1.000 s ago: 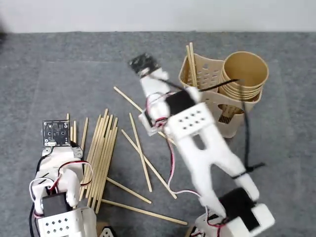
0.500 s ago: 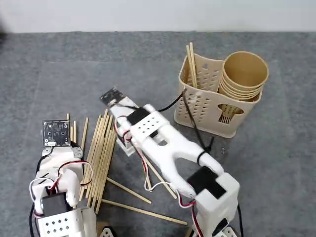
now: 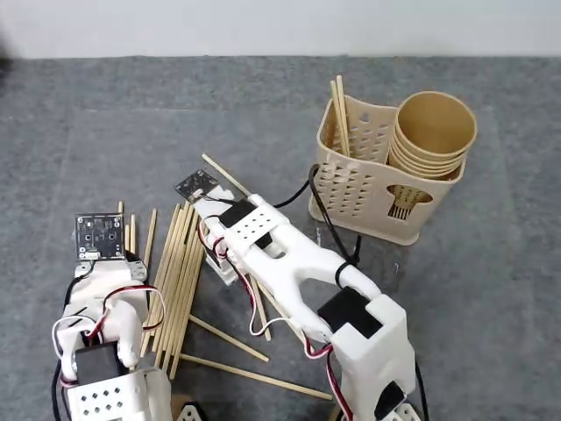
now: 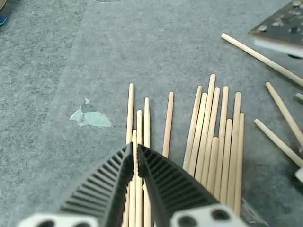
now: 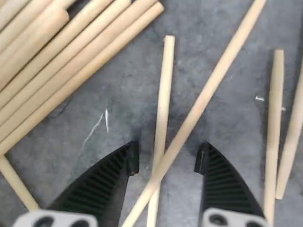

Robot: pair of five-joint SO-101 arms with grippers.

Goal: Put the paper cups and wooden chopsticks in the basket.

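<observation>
Two pale wooden chopsticks [image 5: 165, 85] lie crossed inside the open, empty right end effector [image 5: 168, 152]

Pale tan chopsticks [image 3: 181, 263] lie on a mottled grey table [image 3: 105, 132]. The basket [image 3: 355, 189], upper right, is cream with dotted holes; the paper cups [image 3: 436, 123] are brown.
</observation>
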